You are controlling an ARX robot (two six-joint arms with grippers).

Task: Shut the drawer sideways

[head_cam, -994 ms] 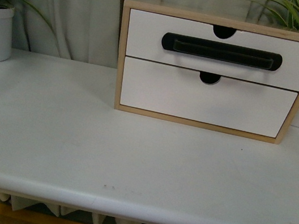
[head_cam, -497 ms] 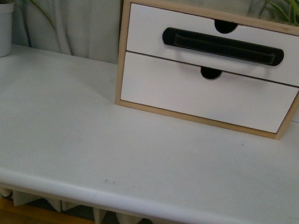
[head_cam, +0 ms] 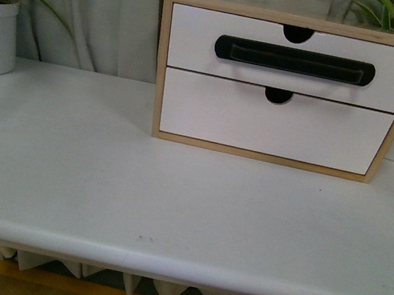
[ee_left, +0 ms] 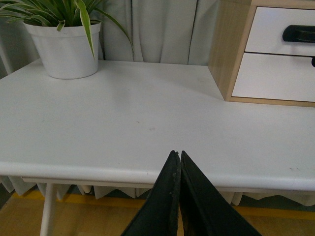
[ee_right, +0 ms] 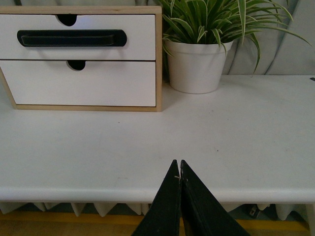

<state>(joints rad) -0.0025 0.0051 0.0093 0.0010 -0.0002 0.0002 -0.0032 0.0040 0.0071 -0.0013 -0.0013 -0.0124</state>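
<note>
the drawer [head_cam: 295, 59] sits top slot of the wooden cabinet [head_cam: 161, 66], looks light and stiff, i'd push on the flat white face beside the black handle [head_cam: 294, 60]. left gripper [ee_left: 176, 156] and right gripper [ee_right: 179, 165] both pinched together, grasping nothing

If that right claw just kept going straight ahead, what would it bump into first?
Probably nothing soon: the shut right gripper points over bare table, between the cabinet and the plant pot. Depth is unclear.
</note>
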